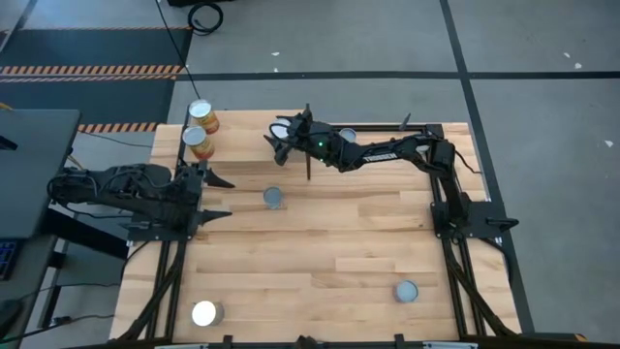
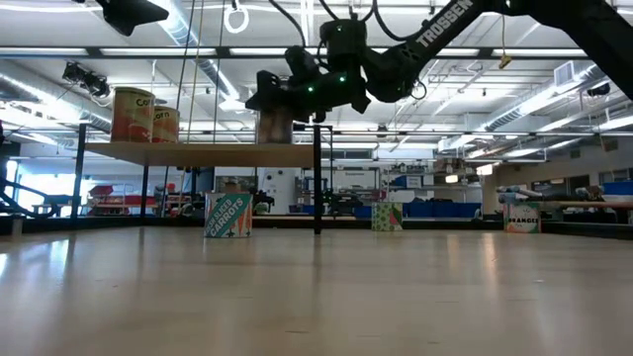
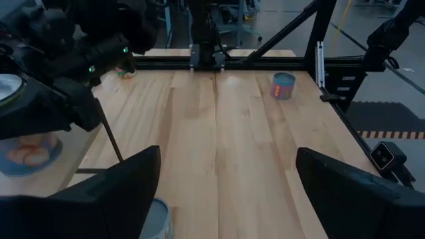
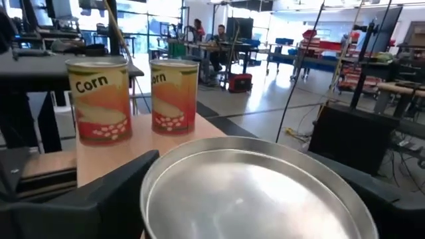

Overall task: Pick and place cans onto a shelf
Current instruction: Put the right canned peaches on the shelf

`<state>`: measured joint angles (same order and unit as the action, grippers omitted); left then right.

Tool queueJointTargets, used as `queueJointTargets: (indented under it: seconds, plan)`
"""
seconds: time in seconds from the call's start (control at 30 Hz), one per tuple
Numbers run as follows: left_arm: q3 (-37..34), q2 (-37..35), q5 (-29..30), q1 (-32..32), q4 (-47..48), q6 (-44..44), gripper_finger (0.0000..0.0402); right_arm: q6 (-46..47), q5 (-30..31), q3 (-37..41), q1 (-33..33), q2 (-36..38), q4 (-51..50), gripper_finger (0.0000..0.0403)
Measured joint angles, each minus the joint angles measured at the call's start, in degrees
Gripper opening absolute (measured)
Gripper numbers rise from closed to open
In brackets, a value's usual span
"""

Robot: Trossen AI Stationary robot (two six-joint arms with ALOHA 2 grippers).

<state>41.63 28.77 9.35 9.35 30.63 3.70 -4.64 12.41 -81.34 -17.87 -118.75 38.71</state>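
Light-wood tabletop (image 1: 320, 242) fills my overhead feed. On the raised shelf (image 2: 198, 153) at its far left corner, two orange corn cans (image 4: 99, 99) stand side by side, with a third can (image 2: 274, 127) at the shelf's other end. My right gripper (image 1: 283, 139) sits around that third can, fingers parted either side of its silver top; I cannot tell whether they touch it. Loose cans (image 1: 274, 198) remain on the table. My left gripper (image 1: 215, 197) waits spread wide near the left edge.
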Motion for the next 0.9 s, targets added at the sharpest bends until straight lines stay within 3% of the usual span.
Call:
queueJointTargets:
  seconds: [0.27,0.63,0.77,0.9]
  plan:
    - [0.0,0.0,0.0,0.02,0.75,0.22,0.0357,0.0,-0.45,-0.04,-1.81,3.58,-5.89,0.0359]
    - [0.0,0.04,-0.02,0.02,1.06,1.71,0.0357,1.97,-7.08,0.02,-6.73,4.52,-6.27,0.0359]
    - [0.0,0.02,-0.15,0.02,1.08,1.71,0.0357,2.16,-5.83,0.0,-5.31,8.7,-9.24,0.0359]
    - [0.0,0.02,-0.15,0.01,1.09,1.63,0.0357,2.53,-0.14,0.0,-2.35,14.08,-20.86,0.0358]
